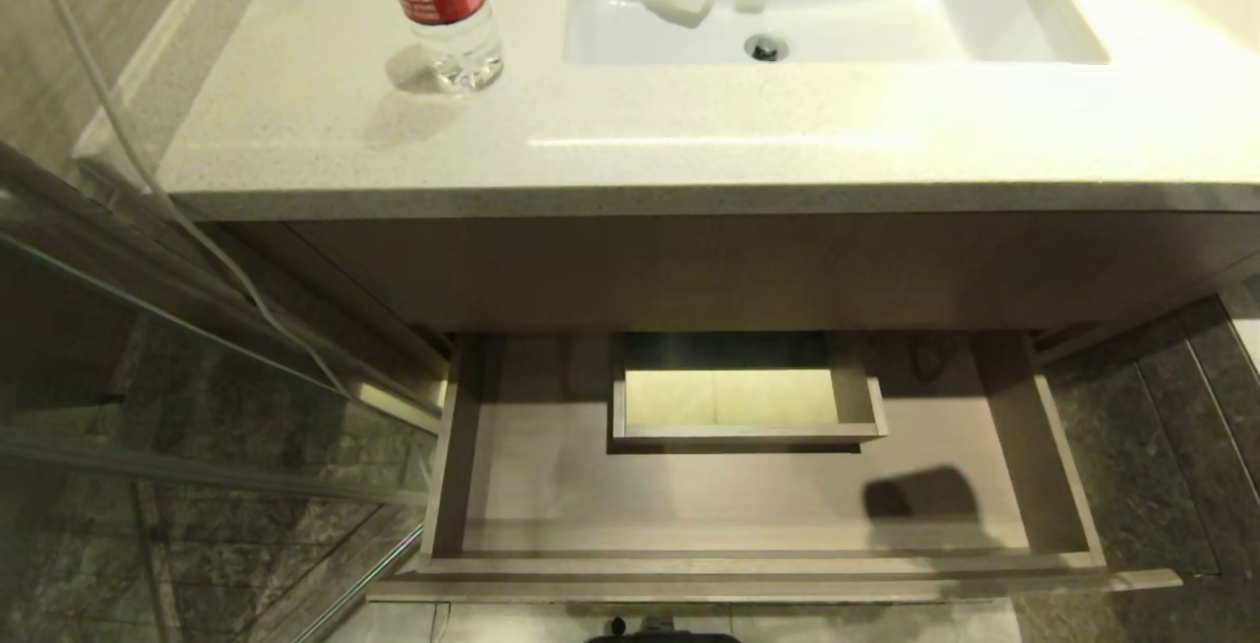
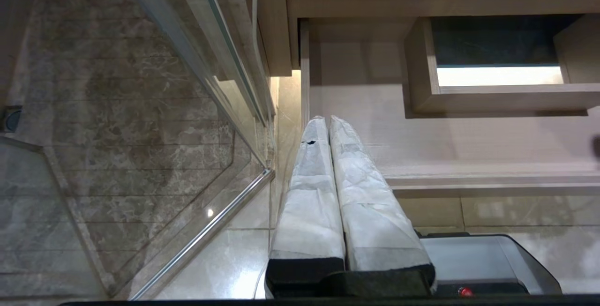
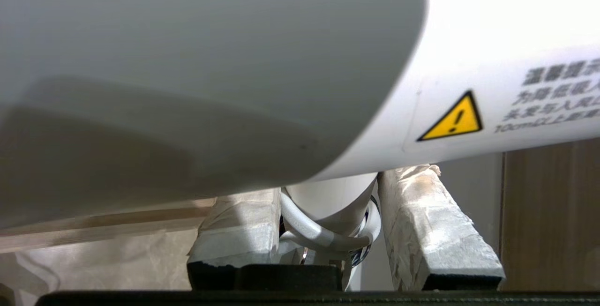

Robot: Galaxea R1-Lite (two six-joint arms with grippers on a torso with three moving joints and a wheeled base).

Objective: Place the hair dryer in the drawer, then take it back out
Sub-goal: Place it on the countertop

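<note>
The drawer [image 1: 551, 485] stands pulled out under the vanity, and its pale floor is bare apart from a dark shadow at its right. A boxed cut-out [image 1: 743, 397] sits at its middle back. The white hair dryer [image 3: 234, 62] shows only in the right wrist view, where its barrel with a yellow warning label fills the picture. My right gripper [image 3: 328, 189] is shut on its handle, and the white cord [image 3: 318, 238] loops between the padded fingers [image 3: 422, 217]. The left gripper [image 2: 328, 119] hangs shut and empty by the front left corner of the drawer [image 2: 468, 142]. Neither arm appears in the head view.
A water bottle [image 1: 443, 8] stands on the white countertop [image 1: 394, 151] left of the sink [image 1: 886, 13]. A glass shower panel [image 1: 148, 377] with a metal rail runs close along the drawer's left side. A thin white cable [image 1: 148, 180] hangs there. My base [image 2: 487, 259] is just before the drawer front.
</note>
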